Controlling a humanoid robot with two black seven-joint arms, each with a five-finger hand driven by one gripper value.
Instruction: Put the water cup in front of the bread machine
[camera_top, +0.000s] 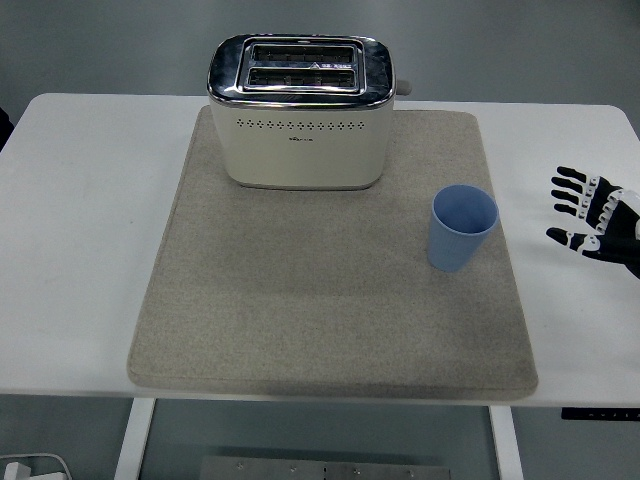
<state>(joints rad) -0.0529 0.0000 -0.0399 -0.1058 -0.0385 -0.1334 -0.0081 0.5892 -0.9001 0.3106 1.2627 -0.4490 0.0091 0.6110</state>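
A light blue water cup (463, 228) stands upright and empty on the right part of a grey mat (300, 320). The cream and chrome bread machine (299, 110) sits at the back of the mat, left of and behind the cup. My right hand (590, 215) hovers at the picture's right edge over the white table, to the right of the cup and apart from it, fingers spread and holding nothing. No left arm shows.
The white table (80, 250) extends on both sides of the mat. The mat's wide front area before the bread machine is bare felt. A white object (25, 468) lies on the floor at bottom left.
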